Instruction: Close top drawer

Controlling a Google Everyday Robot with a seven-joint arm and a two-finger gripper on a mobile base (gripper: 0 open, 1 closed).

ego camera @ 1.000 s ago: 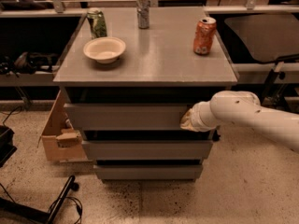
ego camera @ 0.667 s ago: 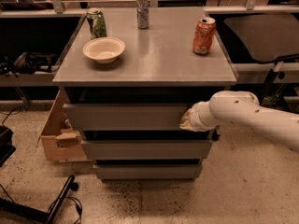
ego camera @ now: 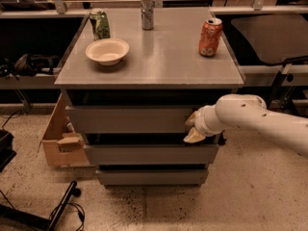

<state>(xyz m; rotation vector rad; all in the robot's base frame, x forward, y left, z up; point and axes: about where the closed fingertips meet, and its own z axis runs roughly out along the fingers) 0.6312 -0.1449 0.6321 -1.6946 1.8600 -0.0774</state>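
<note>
The hand (ego camera: pixel 192 127) rests against the right end of the top drawer (ego camera: pixel 127 119), its two cream fingertips (ego camera: pixel 194 137) spread apart, one above the other. The top drawer sits just under the grey tabletop (ego camera: pixel 163 61), a dark gap between them, above the two shorter drawer fronts (ego camera: pixel 149 154).

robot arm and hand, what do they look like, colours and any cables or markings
The arm is a smooth white tube with a rounded joint dotted with small dark spots. The hand, at the right end of the top drawer front, is cream-tan. No cables or markings show.
</note>
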